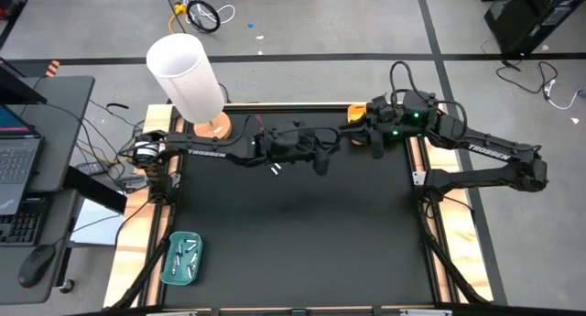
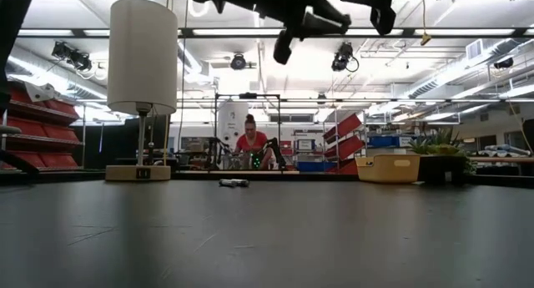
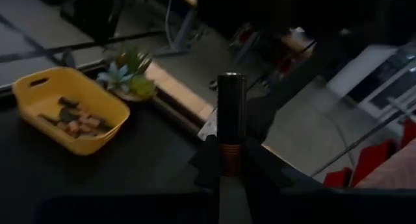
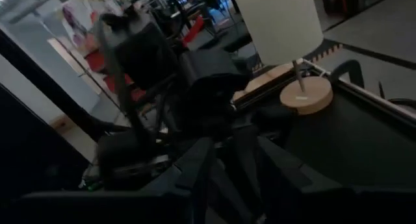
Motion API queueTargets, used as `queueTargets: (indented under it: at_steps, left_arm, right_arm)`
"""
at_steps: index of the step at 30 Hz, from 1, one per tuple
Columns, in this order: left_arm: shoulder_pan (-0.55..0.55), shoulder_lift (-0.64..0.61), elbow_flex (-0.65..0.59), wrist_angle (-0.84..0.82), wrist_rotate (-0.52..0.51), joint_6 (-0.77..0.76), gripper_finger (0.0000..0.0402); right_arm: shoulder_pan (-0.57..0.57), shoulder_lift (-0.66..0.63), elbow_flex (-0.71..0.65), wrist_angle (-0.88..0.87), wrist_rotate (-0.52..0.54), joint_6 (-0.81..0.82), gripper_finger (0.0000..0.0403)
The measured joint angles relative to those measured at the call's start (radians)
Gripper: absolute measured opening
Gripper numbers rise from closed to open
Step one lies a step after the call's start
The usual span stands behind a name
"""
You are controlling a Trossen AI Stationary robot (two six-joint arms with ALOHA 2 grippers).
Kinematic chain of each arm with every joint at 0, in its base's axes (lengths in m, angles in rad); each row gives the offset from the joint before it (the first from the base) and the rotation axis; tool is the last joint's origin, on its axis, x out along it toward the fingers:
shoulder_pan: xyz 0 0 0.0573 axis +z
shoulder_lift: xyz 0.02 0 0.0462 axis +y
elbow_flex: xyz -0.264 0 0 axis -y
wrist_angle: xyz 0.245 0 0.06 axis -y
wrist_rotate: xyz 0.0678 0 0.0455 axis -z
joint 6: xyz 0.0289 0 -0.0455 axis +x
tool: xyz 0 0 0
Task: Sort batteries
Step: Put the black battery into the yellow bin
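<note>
Table: black mat [image 1: 302,234], with a lamp [image 1: 188,78] at its far left corner.
Left gripper [image 1: 322,160]: raised right of the lamp, clenched on a dark battery [image 3: 231,123] that stands upright between its fingers.
Right gripper [image 1: 375,144]: raised beside the yellow tray [image 3: 68,110]; cannot tell if parted.
Yellow tray: dark batteries [image 3: 71,120] inside.
Teal tray [image 1: 181,257]: near corner below the lamp, pale batteries [image 1: 188,253] inside.
Loose batteries [image 1: 274,169]: on the mat beneath the left arm.

High view: straight down over whole table [image 1: 302,234]. Low view: table-top level, facing the room behind. Left wrist: close, looking toward yellow tray [image 3: 71,110]. Right wrist: close, toward lamp [image 4: 286,29]. Lamp also shared by high and low views.
</note>
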Motion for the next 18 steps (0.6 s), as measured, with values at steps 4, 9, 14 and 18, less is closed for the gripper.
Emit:
queueTargets:
  at_steps: [4, 9, 14, 18]
  left_arm:
    - [0.0, 0.0, 0.0, 0.085, 0.0, 0.0, 0.0049]
    - [-0.001, 0.0, 0.0, 0.162, -0.002, 0.003, 0.0049]
    - [-0.002, 0.0, 0.0, 0.215, -0.003, 0.006, 0.0049]
    - [-0.002, 0.0, 0.0, 0.244, -0.005, 0.011, 0.0049]
  right_arm:
    - [-0.002, 0.002, 0.0, 0.0, 0.04, -0.005, 0.0109]
    - [-0.014, -0.002, 0.0, 0.037, 0.025, 0.006, 0.0125]
    - [-0.01, 0.0, 0.0, 0.037, 0.007, 0.019, 0.0136]
    - [-0.01, 0.0, 0.0, 0.038, 0.008, 0.019, 0.0134]
